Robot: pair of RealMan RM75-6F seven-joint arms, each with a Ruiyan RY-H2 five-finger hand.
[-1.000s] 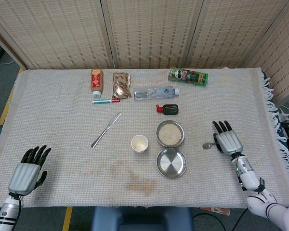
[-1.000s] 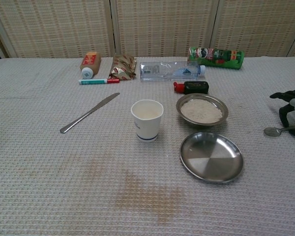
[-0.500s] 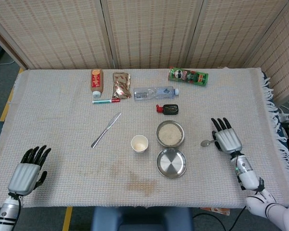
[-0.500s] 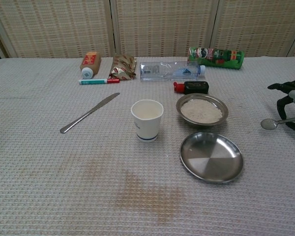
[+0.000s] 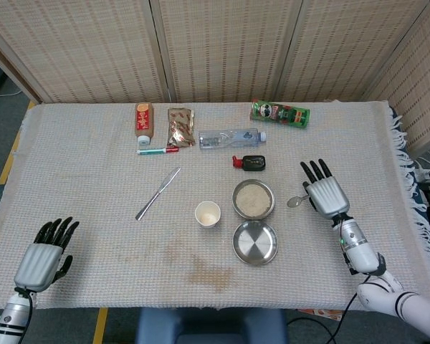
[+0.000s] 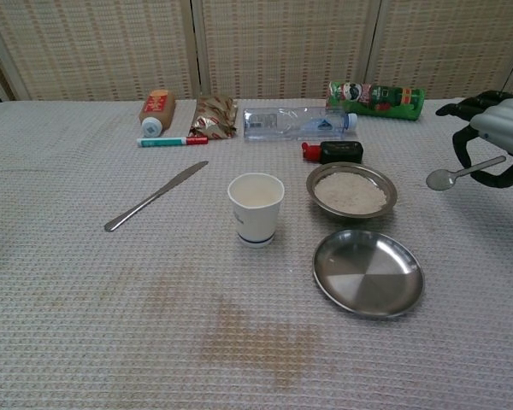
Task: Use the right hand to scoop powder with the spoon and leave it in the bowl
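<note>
The right hand [image 6: 496, 128], gripping the spoon [image 6: 462, 171], has lifted it off the cloth toward the powder bowl [image 6: 351, 191], its scoop now just right of the rim, ready for scooping.

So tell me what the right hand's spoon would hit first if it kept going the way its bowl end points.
Probably the powder-filled bowl: the right hand holds the spoon raised, pointing left towards it with bare cloth between. Its height is unclear, so it might pass over the rim.
</note>
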